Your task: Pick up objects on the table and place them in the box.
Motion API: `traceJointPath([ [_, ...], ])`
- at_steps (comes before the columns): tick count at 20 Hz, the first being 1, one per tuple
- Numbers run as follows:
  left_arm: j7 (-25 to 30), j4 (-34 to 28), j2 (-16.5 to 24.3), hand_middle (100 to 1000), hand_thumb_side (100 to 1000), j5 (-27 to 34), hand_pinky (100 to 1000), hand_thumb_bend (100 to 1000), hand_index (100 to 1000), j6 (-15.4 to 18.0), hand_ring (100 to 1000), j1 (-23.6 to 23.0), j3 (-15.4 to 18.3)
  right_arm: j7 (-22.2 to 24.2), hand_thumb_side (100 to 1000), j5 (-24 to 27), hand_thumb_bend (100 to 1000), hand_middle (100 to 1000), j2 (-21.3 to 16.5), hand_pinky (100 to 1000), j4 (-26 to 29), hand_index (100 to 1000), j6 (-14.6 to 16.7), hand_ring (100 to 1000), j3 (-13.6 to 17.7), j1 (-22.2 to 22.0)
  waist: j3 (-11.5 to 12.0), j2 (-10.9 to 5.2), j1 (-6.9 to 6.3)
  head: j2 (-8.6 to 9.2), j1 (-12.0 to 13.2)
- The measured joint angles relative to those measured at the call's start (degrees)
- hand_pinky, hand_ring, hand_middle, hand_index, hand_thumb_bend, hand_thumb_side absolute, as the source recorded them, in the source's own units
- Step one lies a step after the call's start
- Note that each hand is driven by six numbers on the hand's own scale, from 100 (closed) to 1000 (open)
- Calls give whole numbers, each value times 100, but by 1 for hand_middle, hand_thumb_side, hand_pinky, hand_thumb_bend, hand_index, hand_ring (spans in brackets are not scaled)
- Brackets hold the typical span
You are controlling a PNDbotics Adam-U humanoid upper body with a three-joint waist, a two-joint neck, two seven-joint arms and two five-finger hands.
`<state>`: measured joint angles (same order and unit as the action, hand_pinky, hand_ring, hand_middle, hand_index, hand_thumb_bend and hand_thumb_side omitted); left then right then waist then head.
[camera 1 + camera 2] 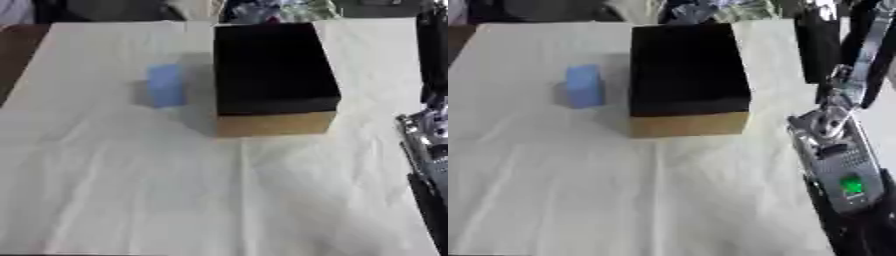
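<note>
An open box (pixel 276 125) with a dark inside and a tan front wall stands at the middle back of the cloth-covered table (pixel 175 190). A small light blue block (pixel 165 86) stands just left of the box, apart from it. My right arm (pixel 842 170), silver with a green light, rises along the right edge. Its dark hand (pixel 822 47) hangs at the upper right, to the right of the box and off the blue block. Nothing shows in that hand. My left hand is out of sight.
A pale creased cloth covers the table; the brown table edge (pixel 13 55) shows at the far left. Blurred clutter (pixel 262 10) lies beyond the far edge, behind the box.
</note>
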<state>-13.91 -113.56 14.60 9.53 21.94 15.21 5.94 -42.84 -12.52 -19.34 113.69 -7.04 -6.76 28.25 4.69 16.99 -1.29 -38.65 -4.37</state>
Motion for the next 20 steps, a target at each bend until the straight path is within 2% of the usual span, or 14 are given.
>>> traceJointPath([
  [4,-12,0,0,758,479,-3,1000,180,936,-14,799,-6,0,0,577,0,100,633,0,747,0,829,0,689,0,-1,0,-1,0,0,19],
  [8,-107,0,170,758,456,-165,1000,152,934,-208,803,-17,2,3,577,0,100,634,0,748,0,829,-3,690,0,-7,19,-36,-4,-1,20],
  [13,9,0,778,769,427,-560,1000,113,939,-617,814,-111,-105,30,577,-1,100,633,-6,748,0,828,-20,690,0,-59,50,-115,-104,-5,-21],
  [20,540,80,1686,780,415,-1135,979,127,938,-1200,818,-344,-634,64,577,-2,100,633,-62,748,0,828,-28,690,-32,-104,50,-152,-189,-6,-76],
])
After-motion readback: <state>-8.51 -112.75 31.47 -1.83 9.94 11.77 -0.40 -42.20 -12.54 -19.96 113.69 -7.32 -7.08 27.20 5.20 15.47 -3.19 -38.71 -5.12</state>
